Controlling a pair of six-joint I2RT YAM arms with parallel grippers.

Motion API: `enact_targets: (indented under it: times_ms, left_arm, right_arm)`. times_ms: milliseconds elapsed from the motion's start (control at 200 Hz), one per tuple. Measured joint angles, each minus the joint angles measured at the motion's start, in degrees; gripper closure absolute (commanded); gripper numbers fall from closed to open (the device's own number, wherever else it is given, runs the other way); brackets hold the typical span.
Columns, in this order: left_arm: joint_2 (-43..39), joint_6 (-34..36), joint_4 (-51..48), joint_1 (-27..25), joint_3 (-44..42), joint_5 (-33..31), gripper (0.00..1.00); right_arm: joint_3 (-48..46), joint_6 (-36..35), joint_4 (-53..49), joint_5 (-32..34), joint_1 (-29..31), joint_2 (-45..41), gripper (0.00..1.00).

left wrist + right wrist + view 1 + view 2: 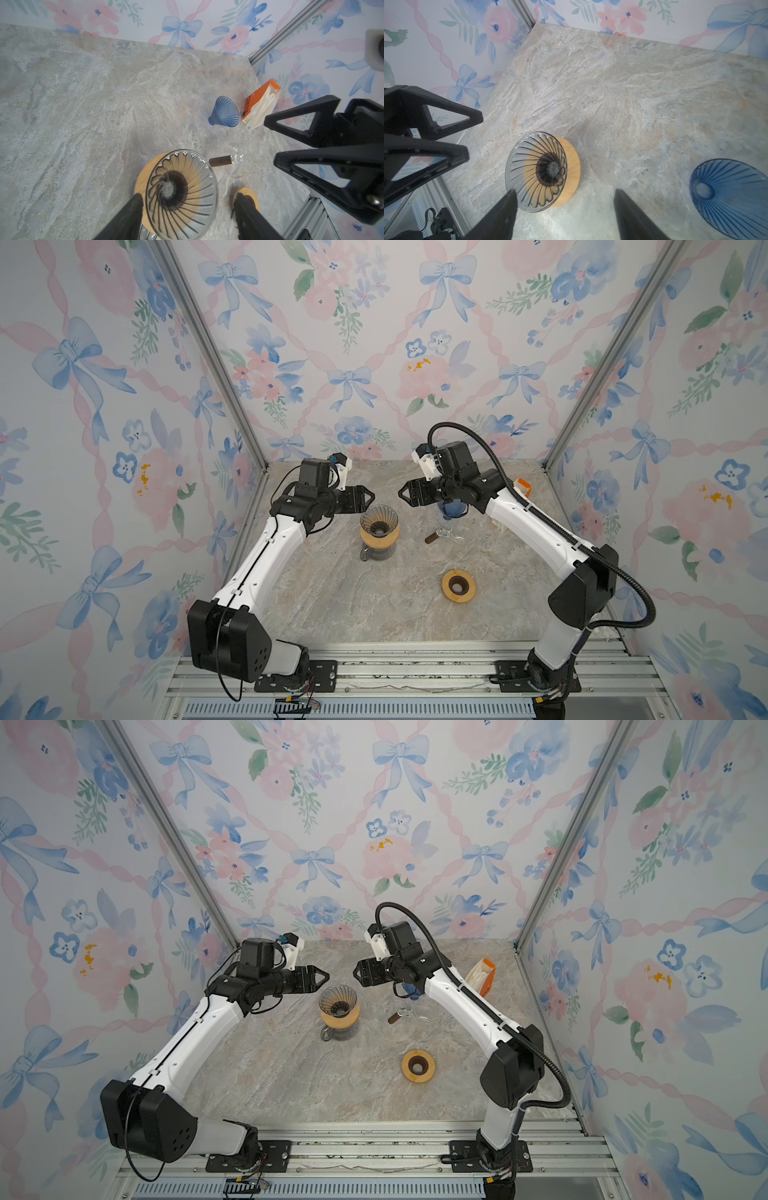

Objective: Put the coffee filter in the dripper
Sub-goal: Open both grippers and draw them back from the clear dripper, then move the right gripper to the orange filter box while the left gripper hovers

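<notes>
A wooden ring (458, 585) lies flat, nearest the camera, on the veined, stone-look tabletop (332, 605). Just beyond it is a scoop with a dark handle (434, 536), its clear bowl hard to make out. At centre the clear ribbed dripper (379, 522) stands upright, mouth up and cone axis vertical. It rests on a wooden collar atop a glass carafe (376, 553), which it largely hides. Above it, the left claw (371, 496) and right claw (401, 492) face each other, tips apart; the wrist views show both spread wide and empty. A blue dripper (225, 112) is mostly hidden under the right arm in both top views. The white coffee filters (264, 104) sit in an orange pack (489, 969) that stands tilted near the far right wall. Wallpaper (374, 323) printed with flowers and bows lines the enclosure.
</notes>
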Motion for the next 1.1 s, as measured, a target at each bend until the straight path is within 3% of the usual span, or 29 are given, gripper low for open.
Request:
enact_targets:
  times_ms: [125, 250, 390, 720, 1100]
  left_arm:
    - [-1.9, 1.0, 0.0, -1.9, -0.1, -0.2, 0.15]
    - [-4.2, 2.5, 0.2, -4.1, -1.3, -1.2, 0.11]
    - [-7.3, 5.0, 0.5, -6.8, -4.4, -1.8, 0.10]
    - [-14.0, 7.1, 5.1, -11.2, -12.2, -2.1, 0.10]
    - [-19.3, 6.1, 11.4, -14.3, -22.0, -2.8, 0.09]
  right_arm:
    - [-2.3, -1.5, 0.2, 1.7, -0.6, -1.5, 0.21]
    - [-7.1, -3.4, 0.9, 3.8, -1.0, -4.1, 0.08]
    - [-14.4, -5.1, 2.0, 6.0, -1.4, -9.7, 0.00]
    - [-25.0, -3.7, 2.1, 7.3, -4.3, -22.0, 0.03]
    - [-34.9, 0.9, -5.9, 6.3, -9.2, -35.5, 0.02]
